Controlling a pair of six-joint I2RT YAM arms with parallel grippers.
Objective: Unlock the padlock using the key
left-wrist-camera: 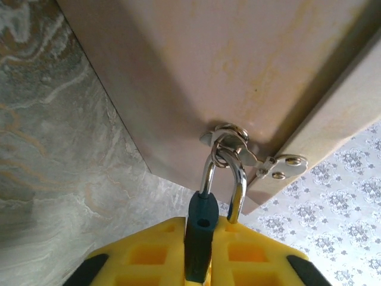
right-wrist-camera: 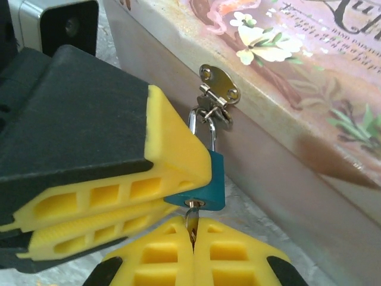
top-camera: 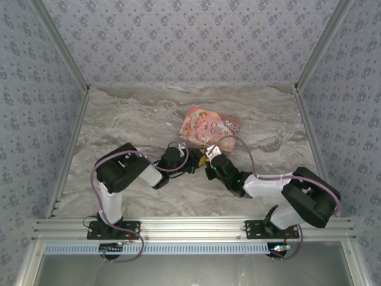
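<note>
Up close, right gripper (right-wrist-camera: 191,233) pinched shut on the key (right-wrist-camera: 191,215), seated in the underside of the padlock (right-wrist-camera: 212,179). At left, left gripper (right-wrist-camera: 178,193) clamped narrowly on that blue body. Rightward, shackle (right-wrist-camera: 212,134) hooked through the hasp (right-wrist-camera: 219,87) of the pink box (right-wrist-camera: 309,77).

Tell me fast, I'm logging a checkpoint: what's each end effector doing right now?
Left end effector: closed on the padlock.
Right end effector: closed on the key, which sits in the padlock.
</note>
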